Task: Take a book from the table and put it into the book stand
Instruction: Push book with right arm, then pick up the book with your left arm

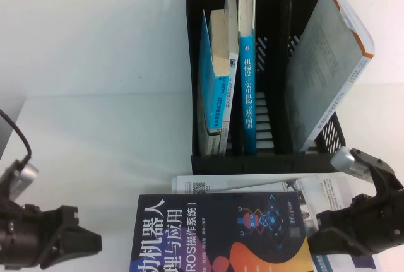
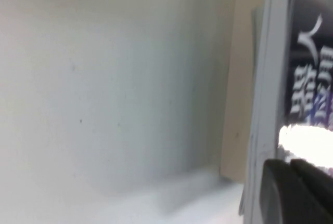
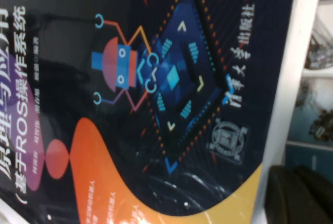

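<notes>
1. Navy cover fills the near centre of my high view: the book (image 1: 221,234) lies flat and face up on the white table (image 1: 95,139), just in front of the book stand (image 1: 265,158). It rests on a white-covered book (image 1: 252,183) whose far edge shows beyond it.
2. Writing I can read on the navy cover: white Chinese characters "机器人", and a line containing "ROS操作系统". The right wrist view shows the orange swirl, the small robot graphic and a publisher line ending "出版社" beside a round seal.
3. The book stand is black, with upright dividers. A light-blue book and white-spined books (image 1: 214,82) lean in its left slot; a blue-spined book (image 1: 247,82) stands upright in the next, its spine starting "机械设计实用机构". A grey-backed book (image 1: 328,64) with an orange spine edge leans steeply in the right slot.
4. Left gripper (image 1: 79,237): low at the near left, just beside the navy book's left edge, not touching as far as I can see. Fingers closed, holding nothing.
5. Right gripper (image 1: 322,228): near right, at the book's right edge. Fingers closed; I cannot tell whether a tip touches the cover.
</notes>
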`<state>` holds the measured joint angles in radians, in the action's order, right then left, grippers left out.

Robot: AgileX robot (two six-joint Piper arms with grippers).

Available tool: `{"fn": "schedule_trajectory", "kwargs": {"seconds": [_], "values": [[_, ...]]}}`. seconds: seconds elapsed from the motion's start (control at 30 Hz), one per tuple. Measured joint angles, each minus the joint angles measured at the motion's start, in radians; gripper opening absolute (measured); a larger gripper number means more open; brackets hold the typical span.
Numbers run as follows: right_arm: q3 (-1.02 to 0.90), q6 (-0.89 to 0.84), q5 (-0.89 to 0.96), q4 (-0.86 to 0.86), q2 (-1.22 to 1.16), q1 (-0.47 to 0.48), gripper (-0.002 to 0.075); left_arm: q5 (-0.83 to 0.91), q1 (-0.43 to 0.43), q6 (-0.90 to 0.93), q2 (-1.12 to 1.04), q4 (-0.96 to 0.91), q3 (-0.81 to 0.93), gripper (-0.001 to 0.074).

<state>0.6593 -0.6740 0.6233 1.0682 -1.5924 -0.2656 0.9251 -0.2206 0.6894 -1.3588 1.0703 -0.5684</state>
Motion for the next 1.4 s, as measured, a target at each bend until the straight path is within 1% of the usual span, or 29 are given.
{"fn": "schedule_trajectory", "kwargs": {"seconds": [0.13, 0.33, 0.4, 0.43, 0.5, 0.53, 0.67, 0.73, 0.77, 0.8, 0.87, 0.97, 1.2, 1.4], "values": [[0.000, -0.006, 0.001, 0.000, 0.000, 0.000, -0.0005, 0.051, 0.000, 0.067, -0.094, 0.017, 0.000, -0.0004], [0.000, -0.019, 0.009, 0.001, -0.001, 0.000, -0.0005, 0.056, 0.000, 0.122, -0.169, 0.063, 0.000, -0.0003], [0.000, -0.019, 0.016, 0.002, -0.002, 0.000, -0.0005, 0.050, 0.000, 0.139, -0.178, 0.086, -0.002, 0.0015], [0.000, -0.020, 0.019, 0.002, -0.002, 0.000, -0.0005, 0.048, 0.000, 0.149, -0.180, 0.102, -0.002, 0.0038], [0.000, -0.021, 0.028, -0.001, -0.005, 0.000, -0.0005, 0.046, 0.000, 0.169, -0.180, 0.131, -0.002, 0.0115], [0.000, -0.021, 0.032, -0.002, -0.005, 0.000, -0.0005, 0.046, 0.000, 0.178, -0.180, 0.145, -0.002, 0.0177], [0.000, -0.022, 0.040, -0.004, -0.007, 0.000, -0.0005, 0.048, 0.000, 0.196, -0.180, 0.168, -0.003, 0.0486], [0.000, -0.023, 0.042, -0.004, -0.007, 0.000, -0.0005, 0.048, 0.000, 0.196, -0.180, 0.175, -0.003, 0.0590], [0.000, -0.023, 0.042, -0.004, -0.007, 0.000, -0.0005, 0.048, 0.000, 0.196, -0.180, 0.183, -0.003, 0.0627], [0.000, -0.023, 0.044, -0.004, -0.007, 0.000, -0.0005, 0.049, 0.000, 0.196, -0.180, 0.189, -0.003, 0.0646], [0.000, -0.026, 0.046, -0.004, -0.007, 0.000, -0.0005, 0.054, 0.003, 0.196, -0.180, 0.202, -0.003, 0.0673], [0.000, -0.029, 0.046, -0.004, -0.007, 0.000, -0.0005, 0.058, 0.024, 0.200, -0.180, 0.224, -0.003, 0.0687], [0.000, -0.065, 0.046, -0.004, -0.007, 0.000, -0.0005, 0.019, 0.112, 0.242, -0.188, 0.236, -0.003, 0.0680], [0.000, -0.073, 0.046, -0.004, -0.007, 0.000, -0.0005, -0.036, 0.130, 0.256, -0.190, 0.241, -0.003, 0.0678]]}}
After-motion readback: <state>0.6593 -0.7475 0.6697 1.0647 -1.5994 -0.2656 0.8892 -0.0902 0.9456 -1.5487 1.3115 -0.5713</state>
